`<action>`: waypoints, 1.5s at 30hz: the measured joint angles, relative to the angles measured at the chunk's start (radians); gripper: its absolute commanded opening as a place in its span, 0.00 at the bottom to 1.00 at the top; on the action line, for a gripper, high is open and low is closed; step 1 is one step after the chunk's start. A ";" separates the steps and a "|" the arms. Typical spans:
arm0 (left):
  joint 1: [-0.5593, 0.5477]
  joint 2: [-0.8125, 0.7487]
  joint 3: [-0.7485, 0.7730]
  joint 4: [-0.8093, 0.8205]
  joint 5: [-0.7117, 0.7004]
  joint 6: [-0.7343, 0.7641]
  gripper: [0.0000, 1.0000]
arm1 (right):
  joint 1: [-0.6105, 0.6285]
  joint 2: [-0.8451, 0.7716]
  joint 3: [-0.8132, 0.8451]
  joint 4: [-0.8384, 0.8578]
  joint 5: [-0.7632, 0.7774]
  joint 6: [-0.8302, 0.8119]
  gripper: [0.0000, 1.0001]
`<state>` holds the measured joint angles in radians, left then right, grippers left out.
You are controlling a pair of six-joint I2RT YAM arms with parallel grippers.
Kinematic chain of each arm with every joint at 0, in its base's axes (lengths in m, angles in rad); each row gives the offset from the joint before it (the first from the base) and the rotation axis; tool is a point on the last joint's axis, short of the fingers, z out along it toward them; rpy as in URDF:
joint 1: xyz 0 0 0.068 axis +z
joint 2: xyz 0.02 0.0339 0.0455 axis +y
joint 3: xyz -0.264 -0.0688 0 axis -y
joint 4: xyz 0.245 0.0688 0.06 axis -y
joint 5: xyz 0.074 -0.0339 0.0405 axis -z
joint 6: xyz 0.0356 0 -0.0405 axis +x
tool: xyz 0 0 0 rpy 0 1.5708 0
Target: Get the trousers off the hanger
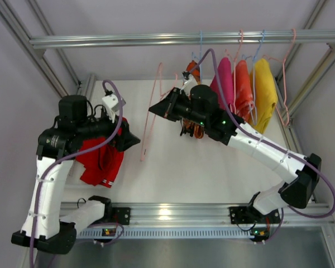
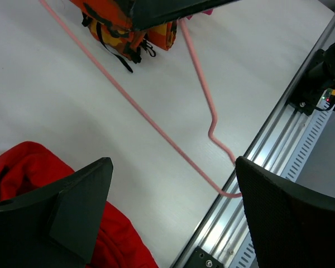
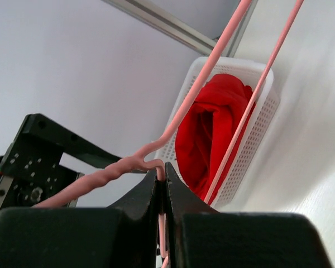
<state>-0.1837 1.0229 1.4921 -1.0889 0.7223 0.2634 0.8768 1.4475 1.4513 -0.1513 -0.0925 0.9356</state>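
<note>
One pink hanger (image 3: pixel 109 174) clamped in right pincer (image 3: pixel 162 173), corner in the air over the table

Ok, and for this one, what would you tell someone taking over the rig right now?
Left gripper: jaws wide open, empty, hovering above the red trousers.
Right gripper: jaws shut on the pink hanger, gripped at its neck.
Red trousers: off the hanger, in the white basket.
Patterned orange trousers: hanging from the rod on a blue hanger behind the right gripper, apparently clear of the held hanger's wire.
Done: the held hanger looks bare.
Left: probably set the hanger down, and perhaps move the patterned pair to the basket.
</note>
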 measured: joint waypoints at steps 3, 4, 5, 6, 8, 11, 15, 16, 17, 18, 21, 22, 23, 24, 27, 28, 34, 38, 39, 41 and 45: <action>-0.087 0.017 -0.001 0.052 -0.078 -0.051 0.89 | 0.026 0.020 0.032 -0.039 0.067 0.016 0.00; -0.113 0.025 -0.001 0.067 -0.108 -0.063 0.88 | 0.031 0.024 0.036 -0.049 0.084 0.020 0.00; -0.135 0.034 -0.001 0.082 -0.137 -0.075 0.87 | 0.034 0.026 0.038 -0.054 0.101 0.022 0.00; -0.159 0.044 -0.001 0.096 -0.171 -0.085 0.86 | 0.037 0.027 0.038 -0.060 0.115 0.026 0.00; -0.228 0.065 0.000 0.118 -0.241 -0.102 0.86 | 0.039 0.031 0.039 -0.077 0.141 0.028 0.00; -0.327 0.092 0.000 0.145 -0.332 -0.118 0.81 | 0.040 0.043 0.043 -0.084 0.163 0.031 0.00; -0.386 0.126 0.003 0.162 -0.422 -0.137 0.72 | 0.042 0.054 0.044 -0.084 0.174 0.031 0.00; -0.393 0.134 0.005 0.167 -0.452 -0.140 0.69 | 0.043 0.056 0.044 -0.084 0.174 0.031 0.00; -0.398 0.143 0.010 0.172 -0.483 -0.145 0.65 | 0.043 0.058 0.044 -0.083 0.174 0.031 0.00; -0.403 0.152 0.014 0.178 -0.511 -0.151 0.57 | 0.043 0.060 0.046 -0.084 0.173 0.031 0.00; -0.417 0.177 0.022 0.199 -0.584 -0.163 0.49 | 0.043 0.062 0.050 -0.081 0.175 0.035 0.00; -0.425 0.185 0.028 0.202 -0.605 -0.165 0.45 | 0.043 0.062 0.051 -0.080 0.175 0.035 0.00; -0.432 0.191 0.030 0.206 -0.618 -0.166 0.42 | 0.043 0.063 0.051 -0.080 0.175 0.036 0.00; -0.442 0.195 0.031 0.212 -0.631 -0.166 0.40 | 0.043 0.065 0.051 -0.080 0.175 0.037 0.00; -0.468 0.201 0.031 0.224 -0.665 -0.169 0.24 | 0.043 0.071 0.055 -0.080 0.173 0.038 0.00; -0.473 0.201 0.031 0.225 -0.671 -0.170 0.20 | 0.043 0.072 0.055 -0.080 0.174 0.038 0.00; -0.478 0.201 0.030 0.226 -0.711 -0.179 0.00 | 0.043 0.073 0.056 -0.074 0.172 0.045 0.00; -0.479 0.187 0.011 0.236 -0.724 -0.187 0.00 | 0.043 0.074 0.056 -0.074 0.161 0.048 0.26; -0.477 0.179 0.002 0.238 -0.732 -0.190 0.00 | 0.043 0.074 0.056 -0.072 0.155 0.049 0.46; -0.468 0.159 -0.018 0.238 -0.745 -0.200 0.00 | 0.043 0.074 0.056 -0.070 0.143 0.045 0.61; -0.416 0.107 -0.045 0.245 -0.737 -0.236 0.00 | 0.040 0.066 0.046 -0.064 0.132 0.034 0.99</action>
<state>-0.5999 1.1301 1.4471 -0.8444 -0.0147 0.0277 0.9173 1.5135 1.4975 -0.2153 0.0399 0.9699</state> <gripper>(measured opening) 0.043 0.882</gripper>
